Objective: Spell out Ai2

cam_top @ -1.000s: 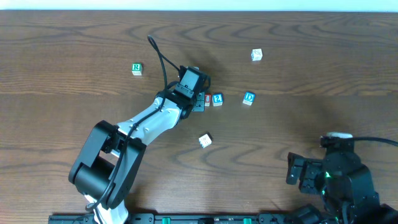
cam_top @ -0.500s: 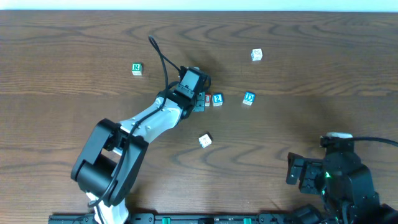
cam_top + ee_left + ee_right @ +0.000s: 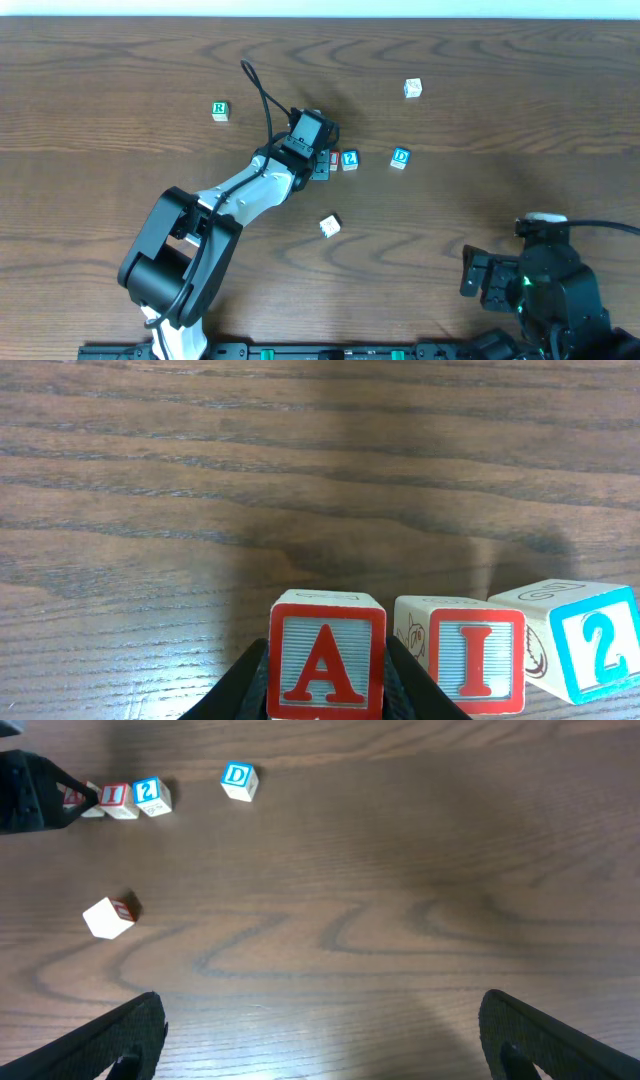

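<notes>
Several loose blocks lie around the left hand (image 3: pixel 326 695) on the wooden desk (image 3: pixel 120 60). A blue D cube (image 3: pixel 400 157) sits to the hand's right, past the row. A green R cube (image 3: pixel 220 110) lies well off to its left and farther out. A pale cube (image 3: pixel 413 88) lies far out to the right, and another white cube with a red mark (image 3: pixel 329 225) lies nearer the robot than the hand. None of them touches the row or stands in the way.

The A cube (image 3: pixel 326 665) sits on the desk between the left hand's two fingers (image 3: pixel 245 682), which press narrowly against its sides, red letter facing the wrist camera. Just beside it to the right stands the I cube (image 3: pixel 470 655). The 2 cube (image 3: pixel 590 645) is against the I cube, turned slightly askew.

The left arm (image 3: pixel 240 190) reaches forward and rightward, low over the desk. The right hand (image 3: pixel 320 1045) hangs spread wide near the robot's base, well apart from every cube.
</notes>
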Tool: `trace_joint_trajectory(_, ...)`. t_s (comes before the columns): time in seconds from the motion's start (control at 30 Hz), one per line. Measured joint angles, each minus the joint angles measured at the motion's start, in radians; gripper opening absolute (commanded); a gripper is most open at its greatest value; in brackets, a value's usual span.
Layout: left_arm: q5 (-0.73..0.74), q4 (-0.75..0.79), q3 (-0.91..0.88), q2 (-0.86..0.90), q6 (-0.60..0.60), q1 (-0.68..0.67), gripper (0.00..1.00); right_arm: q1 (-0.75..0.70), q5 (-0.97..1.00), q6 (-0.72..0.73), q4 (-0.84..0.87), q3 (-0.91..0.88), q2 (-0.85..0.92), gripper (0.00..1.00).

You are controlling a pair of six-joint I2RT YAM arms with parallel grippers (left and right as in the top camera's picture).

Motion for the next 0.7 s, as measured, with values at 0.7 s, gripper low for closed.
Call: trace_joint_trajectory(0.7,0.001,0.022,0.0,0.0,0.004,0.0,0.43,0.0,0.0,0.0,0.0,0.0,0.0,0.99)
